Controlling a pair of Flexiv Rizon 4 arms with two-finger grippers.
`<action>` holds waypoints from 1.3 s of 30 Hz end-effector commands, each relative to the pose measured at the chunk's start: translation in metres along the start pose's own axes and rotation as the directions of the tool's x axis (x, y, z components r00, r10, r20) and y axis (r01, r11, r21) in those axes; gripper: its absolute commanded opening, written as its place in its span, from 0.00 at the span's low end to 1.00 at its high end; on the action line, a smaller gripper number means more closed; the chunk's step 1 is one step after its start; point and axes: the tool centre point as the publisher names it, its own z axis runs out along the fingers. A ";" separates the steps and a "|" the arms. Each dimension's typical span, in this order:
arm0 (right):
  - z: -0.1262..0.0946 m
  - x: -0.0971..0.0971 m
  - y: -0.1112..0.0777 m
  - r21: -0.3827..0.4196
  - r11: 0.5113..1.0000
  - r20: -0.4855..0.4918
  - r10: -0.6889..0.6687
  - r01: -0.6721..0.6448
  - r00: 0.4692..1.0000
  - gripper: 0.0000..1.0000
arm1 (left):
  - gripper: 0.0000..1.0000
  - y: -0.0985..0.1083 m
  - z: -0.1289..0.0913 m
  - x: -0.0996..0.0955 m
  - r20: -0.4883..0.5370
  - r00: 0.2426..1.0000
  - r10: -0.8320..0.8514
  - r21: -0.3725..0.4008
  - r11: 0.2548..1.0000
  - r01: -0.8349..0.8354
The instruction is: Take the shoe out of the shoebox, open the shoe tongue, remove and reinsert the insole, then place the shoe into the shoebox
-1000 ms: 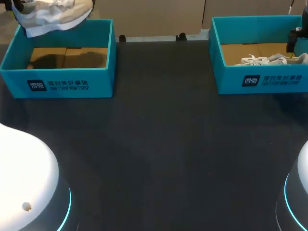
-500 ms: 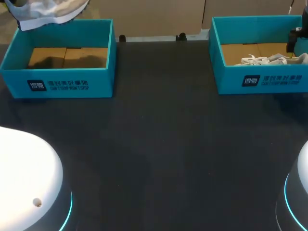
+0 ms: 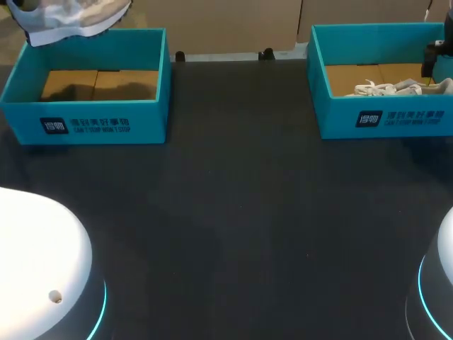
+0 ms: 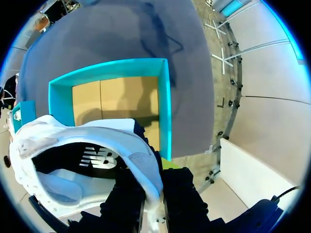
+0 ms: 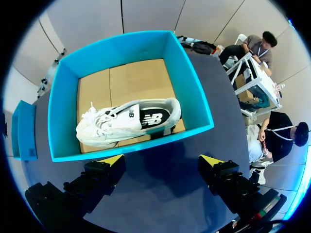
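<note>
A white and grey shoe (image 3: 74, 15) hangs above the back wall of the left teal shoebox (image 3: 85, 126), whose cardboard floor is bare. In the left wrist view my left gripper (image 4: 153, 194) is shut on this shoe (image 4: 82, 160), its dark fingers pinching the collar wall from both sides, with the box (image 4: 165, 111) below. A second white shoe (image 5: 129, 121) stands on its sole in the right teal shoebox (image 5: 131, 145). My right gripper (image 5: 162, 162) hovers open above that box's near wall, with nothing between its fingers. The head view shows this shoe (image 3: 396, 88) in its box (image 3: 386, 120).
The dark table top (image 3: 241, 212) stretches between and in front of the two boxes. My two arms' white bases (image 3: 35, 269) sit at the near corners. Two small dark fittings (image 3: 266, 54) stand at the table's back edge.
The left gripper has lifted the shoe a little higher and further back-left over the left box. The right arm and the shoe in the right box have not moved.
</note>
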 end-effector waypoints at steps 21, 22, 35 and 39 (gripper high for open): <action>0.000 0.000 0.000 0.000 1.000 0.000 0.000 0.000 1.000 1.00 | 0.00 -0.044 -0.036 -0.037 0.009 0.999 0.048 -0.037 0.998 -0.048; 0.000 0.000 0.000 0.000 1.000 0.000 0.000 0.000 1.000 1.00 | 0.00 -0.047 -0.037 -0.039 0.016 0.999 0.047 -0.033 0.998 -0.047; 0.000 0.000 0.000 0.000 1.000 0.000 0.000 0.000 1.000 1.00 | 0.00 -0.078 -0.059 -0.067 -0.012 0.999 0.033 -0.005 0.999 -0.033; 0.000 0.000 0.000 0.000 1.000 0.000 0.000 0.000 1.000 1.00 | 0.00 -0.090 -0.069 -0.078 -0.022 0.999 0.032 -0.011 0.999 -0.032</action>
